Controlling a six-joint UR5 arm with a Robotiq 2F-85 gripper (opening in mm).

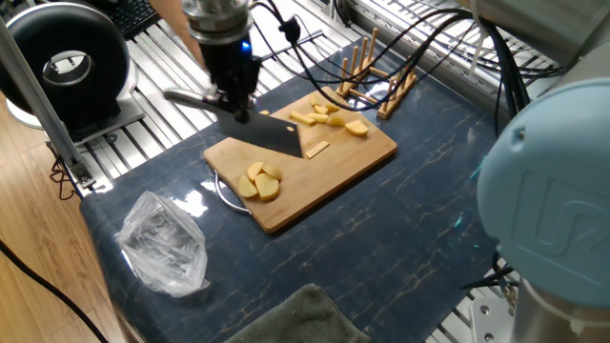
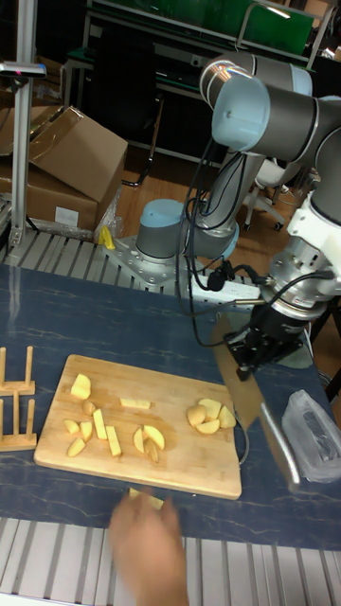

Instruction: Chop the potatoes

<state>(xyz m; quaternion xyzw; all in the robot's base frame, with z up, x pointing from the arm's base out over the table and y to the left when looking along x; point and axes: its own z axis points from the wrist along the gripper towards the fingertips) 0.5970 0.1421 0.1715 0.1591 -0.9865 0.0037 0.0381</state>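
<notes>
worktop [image 1: 410, 229]: dark blue marbled mat; it carries the board, a crumpled clear bag [image 1: 162, 243] at the near left and a grey cloth [image 1: 295, 319] at the near edge.
bamboo board [image 1: 334, 176]: lies across the middle of the worktop, long axis running from near left to far right in the fixed view; a wooden rack [image 1: 381, 81] stands just beyond its far right corner.
gripper [image 1: 236, 103]: you have it off the board's far left corner, above the worktop edge. the jaws are clamped near the handle, on the blade of the cleaver [image 1: 272, 135], which they hold clear of the wood, blade hanging towards the board.
cleaver axis: handle points away to the left, blade runs back to the right over the board's left corner; in the tall fixed view the cleaver [image 2: 248, 398] hangs past the board's end.
potatoes [image 1: 259, 181]: the rounded halves sit in a cluster on the near left part of the board, near and a little right of the blade, and closest to it. a second lot of wedges and sticks [image 1: 329, 116] lies at the far right end, well apart from the jaws.
hand [image 2: 147, 544]: blurred at the board's edge in the tall fixed view, close to a stray piece; watch it.
your next move: judged from this, keep the blade back to the left, clear of the board, while the hand is at its edge.
</notes>
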